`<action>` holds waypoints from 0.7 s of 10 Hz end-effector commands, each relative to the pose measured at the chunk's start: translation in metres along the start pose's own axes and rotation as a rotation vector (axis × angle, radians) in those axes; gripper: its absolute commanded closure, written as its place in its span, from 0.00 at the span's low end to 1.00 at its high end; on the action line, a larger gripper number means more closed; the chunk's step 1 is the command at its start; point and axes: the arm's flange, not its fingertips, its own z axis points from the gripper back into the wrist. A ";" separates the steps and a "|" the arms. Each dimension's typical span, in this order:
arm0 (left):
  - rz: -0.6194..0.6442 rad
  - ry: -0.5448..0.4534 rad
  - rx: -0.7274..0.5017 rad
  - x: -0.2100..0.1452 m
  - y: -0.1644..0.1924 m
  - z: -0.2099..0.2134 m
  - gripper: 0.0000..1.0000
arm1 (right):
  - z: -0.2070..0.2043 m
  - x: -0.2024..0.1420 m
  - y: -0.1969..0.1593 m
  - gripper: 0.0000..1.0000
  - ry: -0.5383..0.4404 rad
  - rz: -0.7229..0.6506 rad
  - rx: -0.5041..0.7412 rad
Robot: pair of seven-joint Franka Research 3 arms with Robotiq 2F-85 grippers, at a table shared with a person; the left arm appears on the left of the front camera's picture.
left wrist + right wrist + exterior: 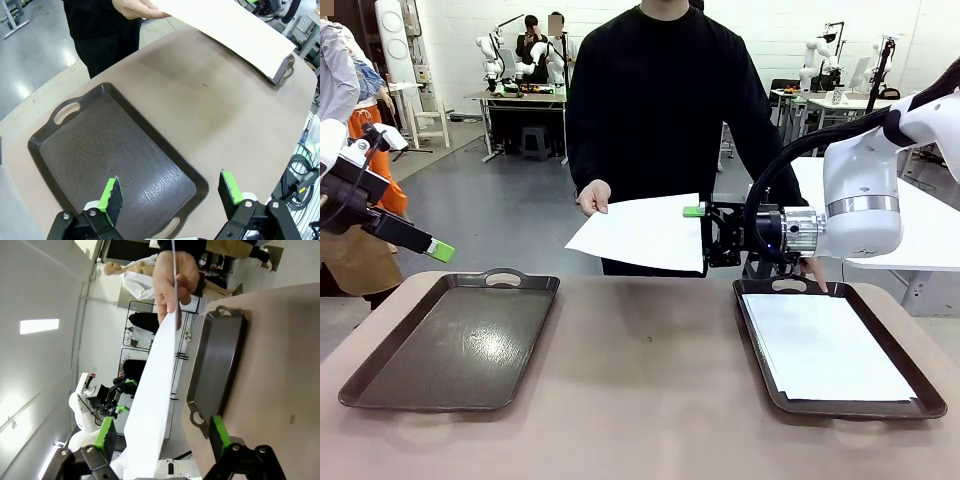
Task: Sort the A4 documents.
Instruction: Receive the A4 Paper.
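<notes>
— Beyond the brown tabletop (640,400) stood a workshop with other benches. Where were the A4 documents?

— One sheet (645,232) hung in mid-frame, pinched at its left edge by the person's hand (593,196); more sheets (825,345) lay in the right tray (925,400). The left tray (450,345) held none.

— And the right end effector (703,238)?

— Turned sideways at the sheet's right edge, its fingers apart with the paper between them, not clamped. If it closed on too little paper, the sheet might slip or crease; a pull before the hand let go could tear it.

— The left end effector (170,192)?

— Fingers spread, holding nothing, above the left tray.
</notes>
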 end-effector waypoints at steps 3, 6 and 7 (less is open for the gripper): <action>-0.007 -0.008 -0.015 -0.002 0.003 0.000 0.00 | -0.004 0.005 -0.002 0.36 -0.025 -0.064 0.036; -0.007 -0.008 -0.015 -0.002 0.003 0.000 0.00 | -0.007 0.007 0.001 0.68 -0.029 -0.108 0.084; -0.007 -0.008 -0.015 -0.002 0.003 0.000 0.00 | -0.009 0.008 0.002 0.73 -0.027 -0.120 0.098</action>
